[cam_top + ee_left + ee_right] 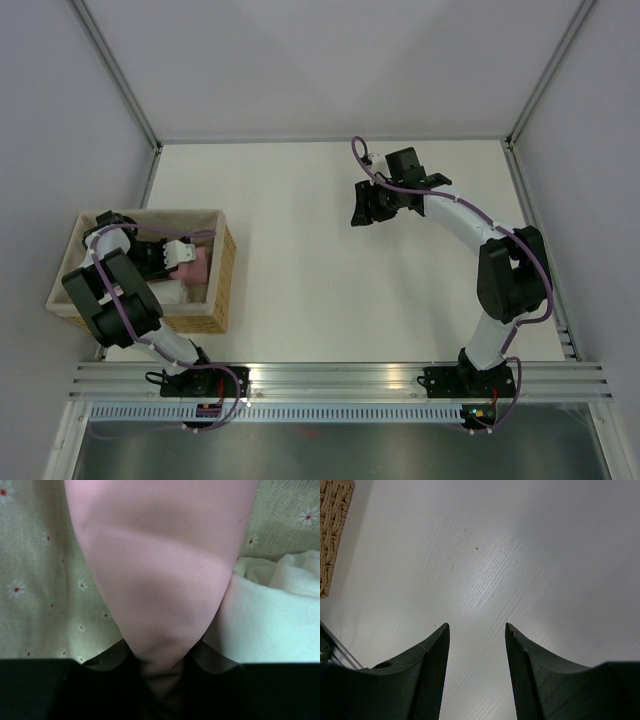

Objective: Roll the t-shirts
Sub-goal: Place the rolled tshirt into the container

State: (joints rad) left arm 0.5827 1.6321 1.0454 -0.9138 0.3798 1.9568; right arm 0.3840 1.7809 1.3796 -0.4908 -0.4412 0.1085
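Pinching pink t-shirt (160, 580) inside wicker basket (222, 285), left gripper (161, 656) narrow on gathered fabric, likely to let it go there. White cloth (270, 625) alongside. Right gripper (476, 626) wide, empty, above desk, apparently waiting.

No readable text, numbers, brands or signs in any view. The pink t-shirt (160, 580) shows plain fabric only. The basket lining (35, 580) carries a small flower print, not lettering.
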